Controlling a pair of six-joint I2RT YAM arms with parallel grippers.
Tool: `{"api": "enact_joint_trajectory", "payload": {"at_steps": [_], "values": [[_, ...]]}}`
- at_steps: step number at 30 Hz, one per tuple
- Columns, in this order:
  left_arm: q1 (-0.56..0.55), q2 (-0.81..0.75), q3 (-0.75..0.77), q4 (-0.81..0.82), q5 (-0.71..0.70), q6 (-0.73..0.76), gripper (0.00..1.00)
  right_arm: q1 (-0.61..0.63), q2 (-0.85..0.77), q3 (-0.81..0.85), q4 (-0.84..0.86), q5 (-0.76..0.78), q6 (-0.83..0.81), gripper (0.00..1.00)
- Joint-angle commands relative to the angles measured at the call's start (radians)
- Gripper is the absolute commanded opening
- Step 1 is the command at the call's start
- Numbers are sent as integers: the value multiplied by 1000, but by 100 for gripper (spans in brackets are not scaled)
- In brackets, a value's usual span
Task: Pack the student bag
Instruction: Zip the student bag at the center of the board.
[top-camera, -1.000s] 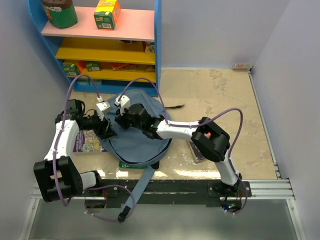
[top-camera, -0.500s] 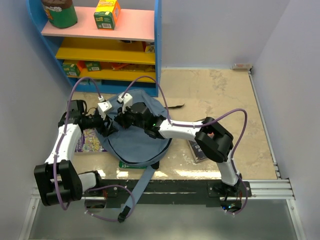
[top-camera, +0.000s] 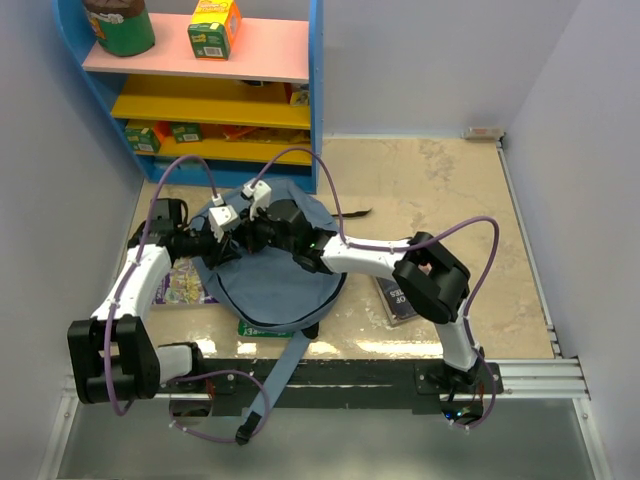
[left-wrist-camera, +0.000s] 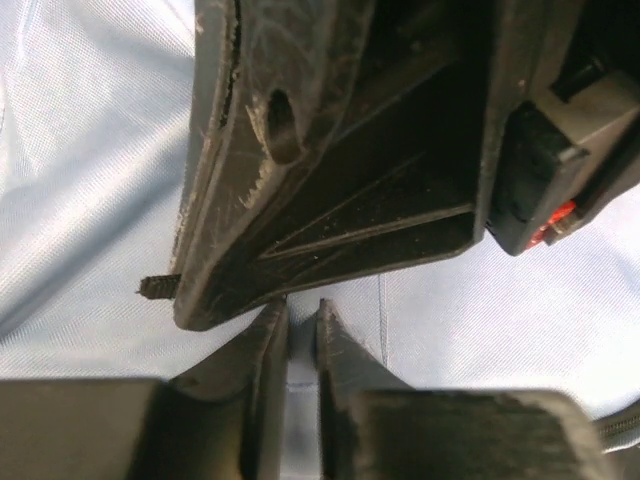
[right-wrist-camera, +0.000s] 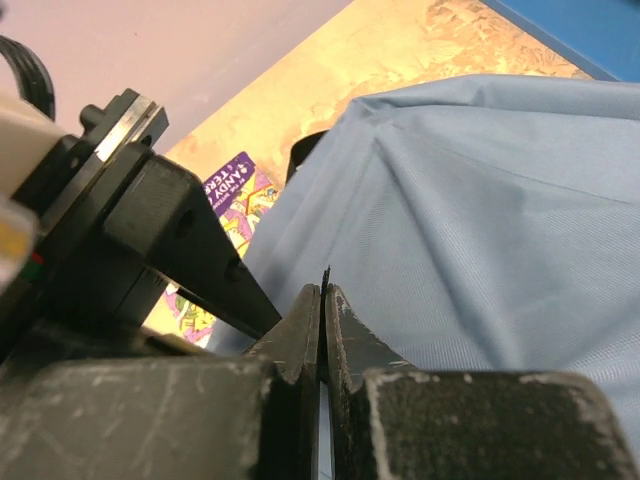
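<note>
Meanwhile, two robot arms are meeting over one student bag (top-camera: 275, 285), which is lying flat toward the front-left of the marble-patterned table (top-camera: 430, 200), just in front of one blue shelf unit (top-camera: 316, 90). The left gripper (left-wrist-camera: 297, 322) is holding its jaws nearly together, with a thin slit of the bag's blue fabric showing between them; whether it is pinching cloth cannot be told. The right gripper (right-wrist-camera: 323, 297) is pressing its jaws tight together, a thin black sliver poking out at the tips, close beside the left one. One purple booklet (right-wrist-camera: 228, 195) is lying at the bag's left edge, its cover showing letters that read "ANDY". One dark book (top-camera: 397, 298) is lying by the right arm. One yellow-green carton (top-camera: 214, 27) and one dark canister (top-camera: 119, 25) are sitting on the pink top shelf, their print too small to read.
</note>
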Motion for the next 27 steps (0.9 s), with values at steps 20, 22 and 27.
{"api": "enact_joint_trajectory", "payload": {"at_steps": [20,22,27], "values": [[-12,-57,36,-45,-24,2,0,-200,-124,-135,46,83,-47,0],[-12,-55,42,-54,-21,0,0,-222,-129,-143,29,106,-62,0],[-12,-55,57,-64,-24,-4,0,-262,-126,-137,-8,138,-87,0]]}}
